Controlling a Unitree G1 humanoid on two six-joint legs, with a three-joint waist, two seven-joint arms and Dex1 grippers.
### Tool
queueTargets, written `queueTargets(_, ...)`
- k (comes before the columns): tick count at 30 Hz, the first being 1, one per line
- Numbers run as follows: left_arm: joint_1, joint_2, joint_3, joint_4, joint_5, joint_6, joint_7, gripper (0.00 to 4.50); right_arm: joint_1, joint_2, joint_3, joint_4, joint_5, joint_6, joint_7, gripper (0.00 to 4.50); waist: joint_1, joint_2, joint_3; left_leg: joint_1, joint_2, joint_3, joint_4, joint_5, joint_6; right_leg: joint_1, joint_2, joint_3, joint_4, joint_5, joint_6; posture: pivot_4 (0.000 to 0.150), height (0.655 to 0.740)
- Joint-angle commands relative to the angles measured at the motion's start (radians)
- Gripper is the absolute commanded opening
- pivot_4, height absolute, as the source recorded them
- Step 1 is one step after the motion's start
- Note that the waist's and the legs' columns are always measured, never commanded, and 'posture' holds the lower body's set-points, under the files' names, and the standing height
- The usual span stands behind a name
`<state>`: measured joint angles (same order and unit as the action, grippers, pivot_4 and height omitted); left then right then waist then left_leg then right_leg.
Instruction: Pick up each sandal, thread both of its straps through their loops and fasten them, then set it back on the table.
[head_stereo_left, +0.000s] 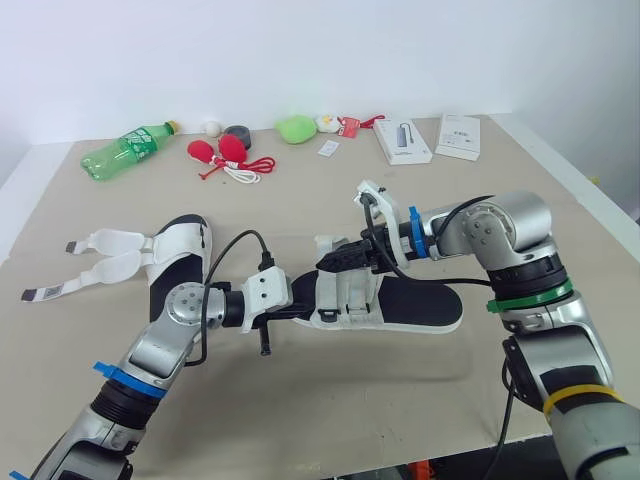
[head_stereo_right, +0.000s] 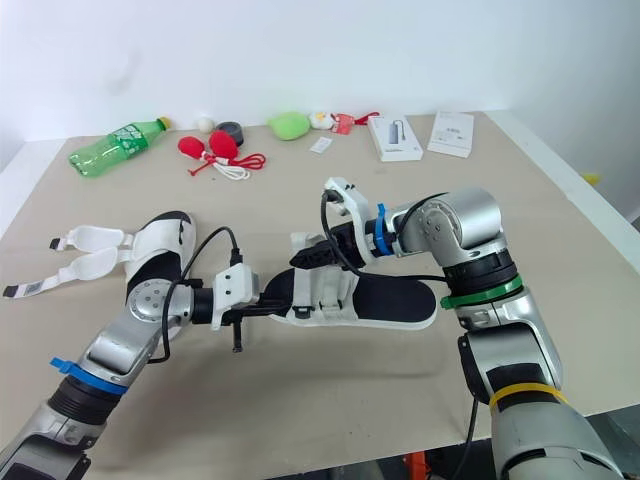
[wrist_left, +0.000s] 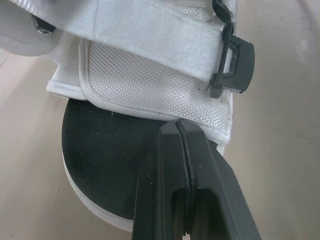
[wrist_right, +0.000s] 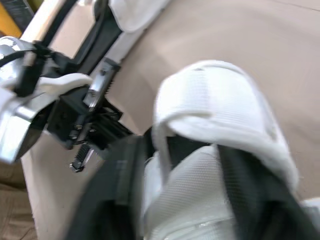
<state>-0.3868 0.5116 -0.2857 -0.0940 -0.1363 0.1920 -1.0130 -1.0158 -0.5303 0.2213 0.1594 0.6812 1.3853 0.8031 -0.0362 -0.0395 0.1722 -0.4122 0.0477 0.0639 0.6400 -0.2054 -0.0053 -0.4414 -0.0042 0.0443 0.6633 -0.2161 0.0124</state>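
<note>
A sandal (head_stereo_left: 420, 302) with a black insole and white straps lies mid-table, toe toward my left arm. My left gripper (head_stereo_left: 300, 312) is shut at the toe end, its tips at the edge of the white mesh flap (wrist_left: 150, 85) beside the black loop (wrist_left: 235, 62). From above, my right gripper (head_stereo_left: 338, 262) is closing on a raised white strap (wrist_right: 220, 105), which curves over between its fingers. The second sandal (head_stereo_left: 180, 262) lies at the left, with its two white straps (head_stereo_left: 110, 248) spread open toward the table's left edge.
Along the far edge lie a green bottle (head_stereo_left: 125, 150), red items with a cord (head_stereo_left: 225, 152), a dark tape roll (head_stereo_left: 238, 135), a green object (head_stereo_left: 296, 128) and two white boxes (head_stereo_left: 402, 140) (head_stereo_left: 458, 135). The table's right edge (head_stereo_left: 580, 200) runs close to my right arm.
</note>
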Motion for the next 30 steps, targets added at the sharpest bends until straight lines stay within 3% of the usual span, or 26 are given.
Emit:
queueTargets(1, 0.001, 0.003, -0.008, 0.002, 0.007, -0.011, -0.005, 0.0, 0.012, 0.0, -0.059, -0.056, 0.022, 0.05, -0.013, 0.57, 0.0, 0.0, 0.0, 0.0, 0.0, 0.0, 0.0, 0.0, 0.0, 0.0, 0.0, 0.0, 0.0, 0.0, 0.0, 0.15, 0.74)
queueTargets(2, 0.001, 0.003, -0.008, 0.002, 0.007, -0.01, -0.005, 0.0, 0.029, 0.001, -0.068, -0.082, 0.031, 0.074, -0.021, 0.12, 0.0, 0.0, 0.0, 0.0, 0.0, 0.0, 0.0, 0.0, 0.0, 0.0, 0.0, 0.0, 0.0, 0.0, 0.0, 0.15, 0.74)
queueTargets(3, 0.001, 0.003, -0.008, 0.002, 0.006, -0.01, -0.005, 0.0, 0.043, 0.003, -0.076, -0.105, 0.036, 0.092, -0.027, 0.05, 0.0, 0.0, 0.0, 0.0, 0.0, 0.0, 0.0, 0.0, 0.0, 0.0, 0.0, -0.001, 0.0, 0.0, 0.0, 0.15, 0.74)
queueTargets(12, -0.001, 0.003, -0.01, 0.002, 0.002, -0.006, -0.014, 0.0, 0.128, 0.042, -0.15, -0.259, 0.067, 0.211, -0.087, 0.05, 0.0, 0.0, 0.0, 0.0, 0.0, -0.001, 0.0, 0.0, 0.0, 0.0, 0.0, 0.0, 0.0, 0.0, 0.0, 0.15, 0.74)
queueTargets(30, -0.008, -0.006, -0.015, 0.013, 0.011, -0.018, -0.008, 0.0, 0.118, 0.084, -0.186, -0.291, 0.22, 0.229, -0.214, 0.05, -0.007, 0.0, 0.0, 0.0, 0.0, -0.001, 0.0, 0.0, 0.0, 0.0, 0.0, 0.0, 0.0, 0.0, 0.0, 0.15, 0.74)
